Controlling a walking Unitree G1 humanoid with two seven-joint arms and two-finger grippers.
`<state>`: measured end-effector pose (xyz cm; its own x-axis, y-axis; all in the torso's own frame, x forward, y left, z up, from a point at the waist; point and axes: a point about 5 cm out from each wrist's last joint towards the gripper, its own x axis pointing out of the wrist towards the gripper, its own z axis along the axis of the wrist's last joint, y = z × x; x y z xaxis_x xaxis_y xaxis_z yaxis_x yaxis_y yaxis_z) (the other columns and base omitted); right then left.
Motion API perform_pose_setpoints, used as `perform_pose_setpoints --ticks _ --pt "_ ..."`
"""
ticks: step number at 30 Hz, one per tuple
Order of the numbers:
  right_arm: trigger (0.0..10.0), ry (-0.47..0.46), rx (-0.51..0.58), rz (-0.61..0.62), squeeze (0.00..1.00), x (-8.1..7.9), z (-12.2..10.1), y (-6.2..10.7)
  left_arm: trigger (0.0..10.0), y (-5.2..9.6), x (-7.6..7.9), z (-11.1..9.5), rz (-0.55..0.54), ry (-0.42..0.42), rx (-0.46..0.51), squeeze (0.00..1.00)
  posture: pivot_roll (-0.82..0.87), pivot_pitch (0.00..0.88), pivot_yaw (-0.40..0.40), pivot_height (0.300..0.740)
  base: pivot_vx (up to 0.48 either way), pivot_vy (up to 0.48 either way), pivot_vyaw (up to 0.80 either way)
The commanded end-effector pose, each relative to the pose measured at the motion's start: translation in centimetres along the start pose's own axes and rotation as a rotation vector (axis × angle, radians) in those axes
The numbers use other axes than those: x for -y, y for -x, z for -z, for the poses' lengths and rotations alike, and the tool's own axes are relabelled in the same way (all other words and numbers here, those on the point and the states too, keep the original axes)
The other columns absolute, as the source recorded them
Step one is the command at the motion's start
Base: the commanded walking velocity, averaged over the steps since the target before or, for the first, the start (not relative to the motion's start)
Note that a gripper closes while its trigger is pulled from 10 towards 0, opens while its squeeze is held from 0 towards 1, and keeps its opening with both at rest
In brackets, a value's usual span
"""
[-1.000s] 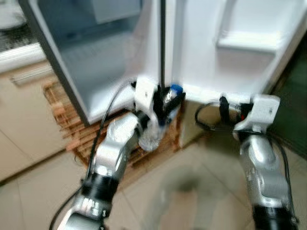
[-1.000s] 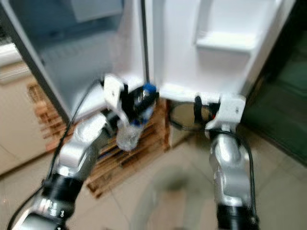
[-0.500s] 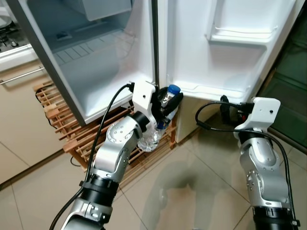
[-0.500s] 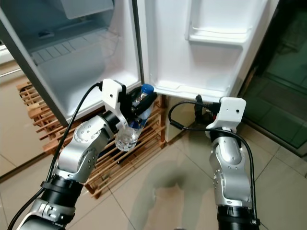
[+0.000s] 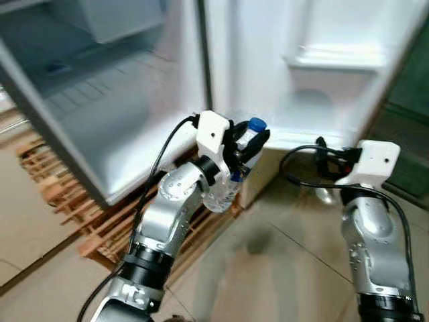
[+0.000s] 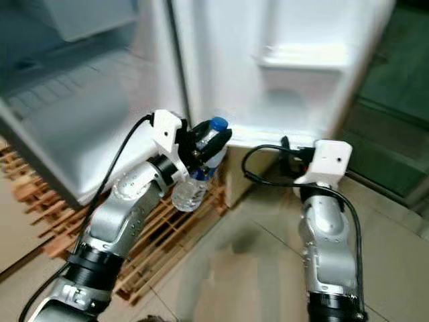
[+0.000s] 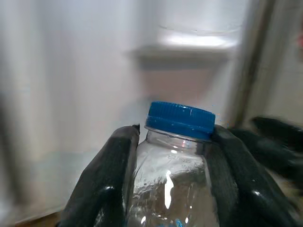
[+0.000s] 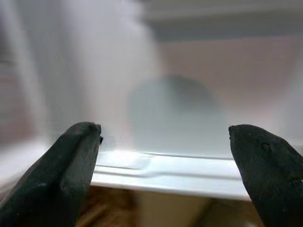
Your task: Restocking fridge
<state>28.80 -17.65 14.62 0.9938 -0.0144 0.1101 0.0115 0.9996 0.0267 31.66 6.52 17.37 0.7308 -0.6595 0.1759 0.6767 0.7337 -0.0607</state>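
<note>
L hand (image 5: 247, 149) clamped on a clear water bottle (image 7: 173, 184) w/ blue cap (image 7: 180, 120), held up just in front of the fridge door (image 5: 268, 60), near its lower edge. L wrist view shows the grip plainly: both black fingers (image 7: 102, 184) pressed on the bottle's shoulders just below the cap; head views show the bottle body hanging below the hand, tilted. R hand (image 8: 173, 156) w/ fingers wide apart, nothing between them. R wrist view looks at the door's white bottom lip (image 8: 165, 168) and a door shelf (image 5: 335, 60) above it; the head views show the R arm raised beside the door's lower corner. Fridge cavity (image 5: 94, 100) open to the left of the bottle. Wooden rack (image 5: 74, 221) sits under the fridge; tiled floor (image 5: 281, 268) lies between the arms.
</note>
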Motion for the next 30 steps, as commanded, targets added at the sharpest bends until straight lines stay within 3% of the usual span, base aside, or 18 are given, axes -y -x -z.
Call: perform_pose_setpoints --ticks 1,9,16,30 --pt "10.0 0.023 0.011 0.028 0.28 1.2 -0.3 0.1 10.0 -0.7 0.8 -0.9 0.026 -0.013 0.04 0.0 -0.11 0.0 0.057 0.732 0.394 0.27 0.0" --pt "10.0 0.025 0.01 0.028 0.29 1.1 -0.3 0.2 10.0 -0.6 1.5 -1.2 0.082 -0.03 0.065 0.0 -0.11 0.0 0.053 0.732 0.414 0.135 0.0" --pt "10.0 0.022 0.014 0.03 0.29 1.2 -0.4 0.3 10.0 -0.7 1.6 -1.2 0.087 -0.042 0.064 0.0 -0.11 0.0 0.055 0.732 0.0 0.0 0.0" --pt "10.0 0.018 0.023 0.018 0.29 0.9 -0.6 0.1 10.0 -1.0 1.9 -1.0 0.088 -0.057 0.056 0.0 -0.11 0.0 0.053 0.732 0.349 -0.323 0.0"
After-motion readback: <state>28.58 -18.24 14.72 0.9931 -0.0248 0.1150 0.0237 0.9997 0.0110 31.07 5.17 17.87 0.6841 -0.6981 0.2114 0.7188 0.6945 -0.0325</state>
